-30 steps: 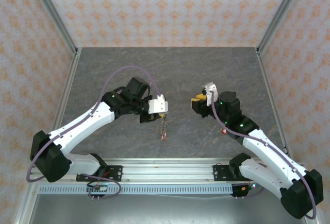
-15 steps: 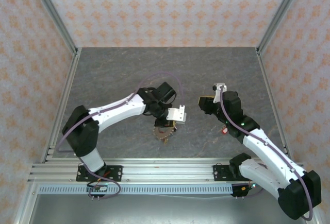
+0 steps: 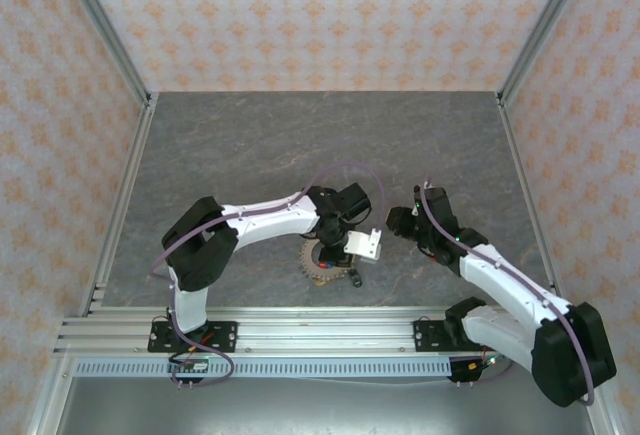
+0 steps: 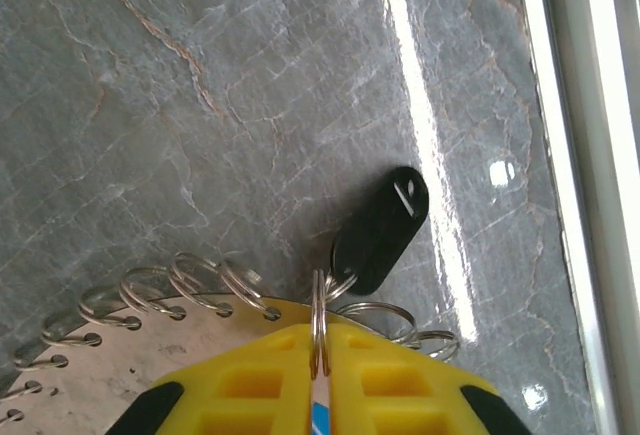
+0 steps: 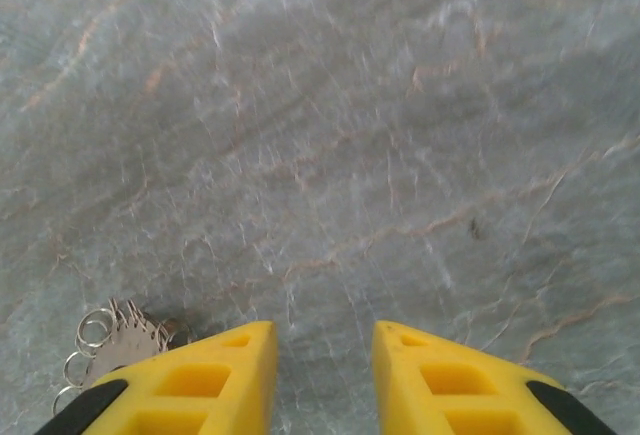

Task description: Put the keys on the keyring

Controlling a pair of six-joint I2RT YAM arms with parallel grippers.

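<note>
The keyring (image 3: 312, 257), a grey-tan disc-like ring with small wire loops along its rim, lies flat on the table near the front middle. My left gripper (image 3: 338, 259) is low over its right edge. In the left wrist view the yellow fingers (image 4: 250, 385) are pressed together on one thin split ring (image 4: 320, 305) at the keyring's rim (image 4: 150, 330). A black-headed key (image 4: 385, 227) hangs from that split ring and rests on the table; from above it lies at the ring's lower right (image 3: 355, 277). My right gripper (image 3: 397, 221) hovers open to the right, nothing between its fingers (image 5: 250, 365); the keyring's edge (image 5: 115, 340) shows at lower left.
Grey marbled tabletop (image 3: 300, 145) is bare behind both arms. The metal rail (image 3: 320, 330) runs along the front edge, close below the keyring. Frame posts and patterned walls close in the sides.
The left arm has swung right and down; the keyring that hung from it now lies flat on the table. The right gripper has dropped lower and come closer to it.
</note>
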